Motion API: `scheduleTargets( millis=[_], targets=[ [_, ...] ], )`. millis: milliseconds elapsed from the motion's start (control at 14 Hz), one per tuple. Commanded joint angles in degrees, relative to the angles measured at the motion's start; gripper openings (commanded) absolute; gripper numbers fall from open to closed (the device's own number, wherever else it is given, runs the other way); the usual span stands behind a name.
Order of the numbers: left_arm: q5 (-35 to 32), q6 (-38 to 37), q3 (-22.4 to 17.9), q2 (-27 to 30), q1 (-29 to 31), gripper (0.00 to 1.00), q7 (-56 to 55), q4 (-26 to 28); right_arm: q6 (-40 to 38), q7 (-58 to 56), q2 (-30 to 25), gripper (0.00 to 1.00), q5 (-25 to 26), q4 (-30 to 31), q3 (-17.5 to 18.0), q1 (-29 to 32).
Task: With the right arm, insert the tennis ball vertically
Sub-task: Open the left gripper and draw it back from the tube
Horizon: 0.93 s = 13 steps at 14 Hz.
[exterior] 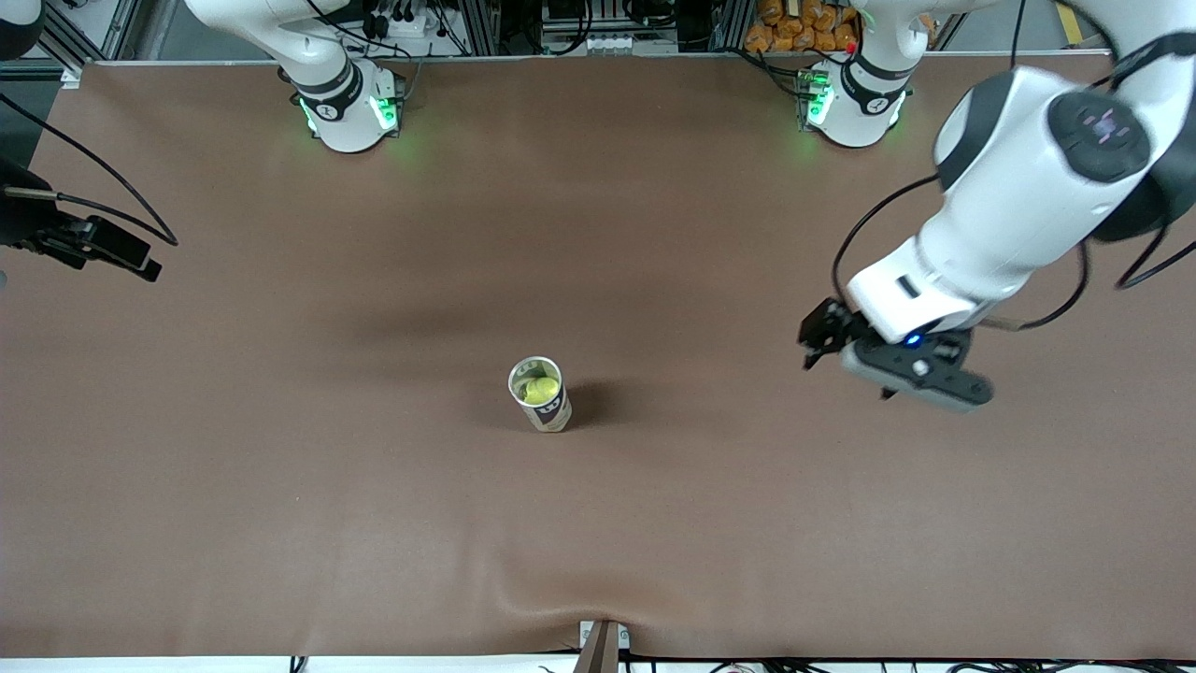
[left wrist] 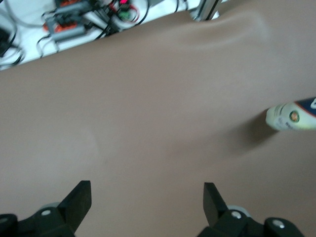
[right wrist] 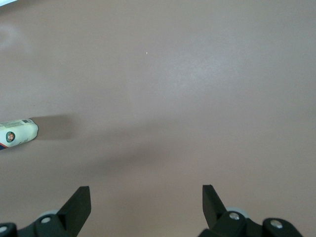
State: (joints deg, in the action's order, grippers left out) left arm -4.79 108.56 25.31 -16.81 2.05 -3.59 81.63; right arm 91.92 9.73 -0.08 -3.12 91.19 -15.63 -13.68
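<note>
A white tennis ball can point(exterior: 552, 412) stands upright at the middle of the brown table, its top open. A yellow-green tennis ball point(exterior: 539, 389) sits inside it, just below the rim. My right gripper point(exterior: 131, 257) is open and empty, above the table's edge at the right arm's end, well apart from the can. Its wrist view shows open fingers point(right wrist: 146, 197) over bare table and the can point(right wrist: 19, 133) at a distance. My left gripper point(exterior: 815, 344) is open and empty above the table toward the left arm's end. Its wrist view point(left wrist: 147, 197) shows the can point(left wrist: 291, 116) at the frame's edge.
The two arm bases point(exterior: 348, 107) point(exterior: 852, 103) stand along the table edge farthest from the front camera. The brown cover has a raised wrinkle point(exterior: 561, 598) near the front edge, by a small bracket point(exterior: 603, 645). Cables and electronics point(left wrist: 74, 22) lie off the table.
</note>
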Motion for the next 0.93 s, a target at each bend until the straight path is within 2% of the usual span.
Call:
scheduleTargets(
  millis=[0, 215, 358, 430, 573, 644, 859],
  targets=[
    [0.5, -7.5, 0.0, 4.8, 3.3, 1.00, -1.2, 0.8, 0.0, 0.6, -1.3, 1.00, 0.3, 1.2, 0.7, 0.6],
    [0.7, -12.1, 0.1, 8.0, 9.4, 1.00, -0.4, 0.8, 0.0, 0.6, -1.2, 1.00, 0.3, 0.9, 0.8, 0.2],
    [1.3, -13.0, -0.5, 9.4, 11.0, 1.00, -0.3, 0.8, -0.2, 0.6, -1.3, 1.00, 0.3, 0.9, 0.9, -0.2],
    [1.7, -15.1, -3.7, 10.8, 9.7, 1.00, -0.3, 0.9, -0.3, 0.6, -1.3, 1.00, 0.3, 0.7, 0.8, -0.2],
    [3.2, -19.1, -13.0, 12.6, 2.1, 1.00, -0.9, 1.1, 0.0, 0.6, -1.2, 1.00, 0.3, 0.2, 0.8, -0.1],
    [3.2, -19.9, -16.2, 13.2, -0.5, 1.00, -0.9, 1.2, 0.0, 0.5, -1.2, 1.00, 0.3, 0.2, 0.8, -0.2],
    [3.4, -23.4, -22.6, 14.8, -5.0, 1.00, -1.1, 1.4, 0.5, 0.6, -1.2, 1.00, 0.1, 0.0, 1.0, -0.5]
  ],
)
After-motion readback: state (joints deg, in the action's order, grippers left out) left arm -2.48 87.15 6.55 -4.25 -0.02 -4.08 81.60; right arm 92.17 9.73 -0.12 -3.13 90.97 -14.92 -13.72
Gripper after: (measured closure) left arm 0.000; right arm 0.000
